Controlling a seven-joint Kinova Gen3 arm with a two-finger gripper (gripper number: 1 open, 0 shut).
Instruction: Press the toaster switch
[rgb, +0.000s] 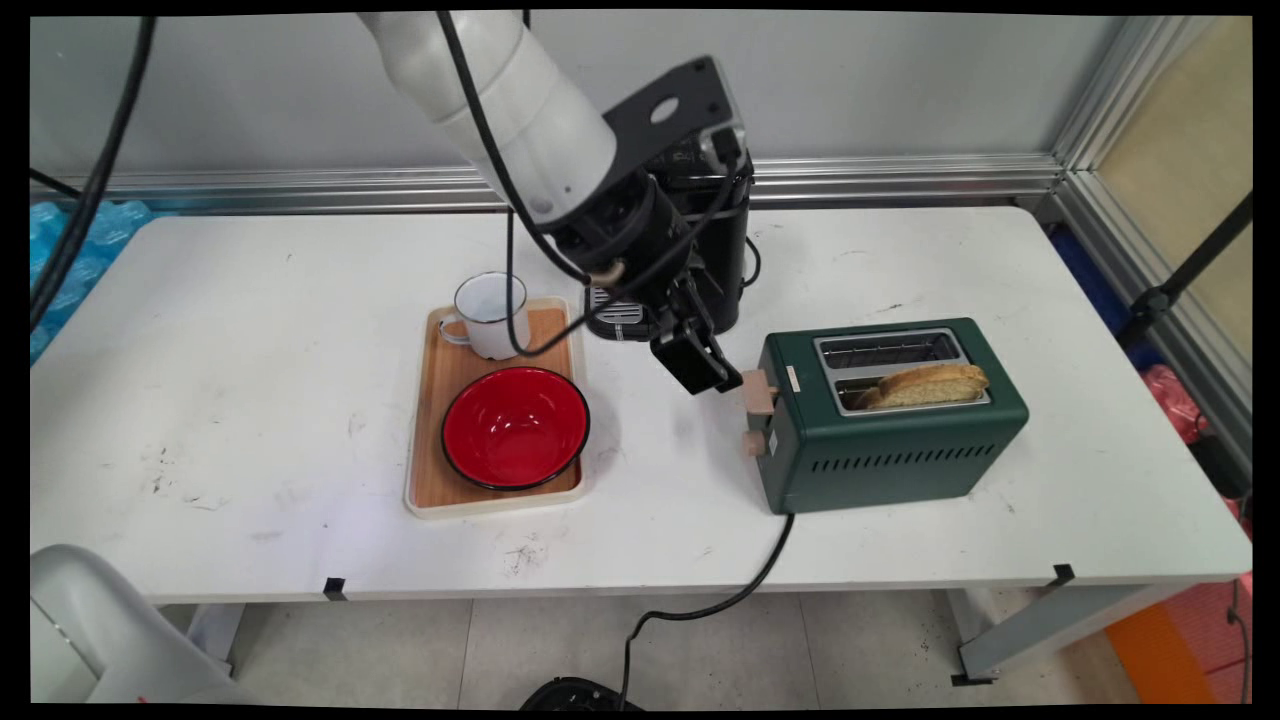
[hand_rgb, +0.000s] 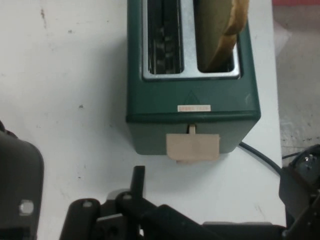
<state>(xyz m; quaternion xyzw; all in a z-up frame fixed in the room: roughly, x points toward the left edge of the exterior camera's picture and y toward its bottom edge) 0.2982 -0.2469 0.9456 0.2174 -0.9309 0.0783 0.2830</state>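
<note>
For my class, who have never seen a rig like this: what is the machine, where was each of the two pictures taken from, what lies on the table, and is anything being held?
The machine is a white robot arm ending in a black two-finger gripper. The main view looks down from above the white table; the hand view comes from a camera on the hand, looking along the gripper.

On the table lie a dark green two-slot toaster with a slice of toasted bread in one slot and a beige lever at its end, a wooden tray holding a red bowl and a white enamel mug, and a black coffee machine behind.

The gripper is beside the toaster's lever. It seems to hold nothing, though whether it is open is unclear.
</note>
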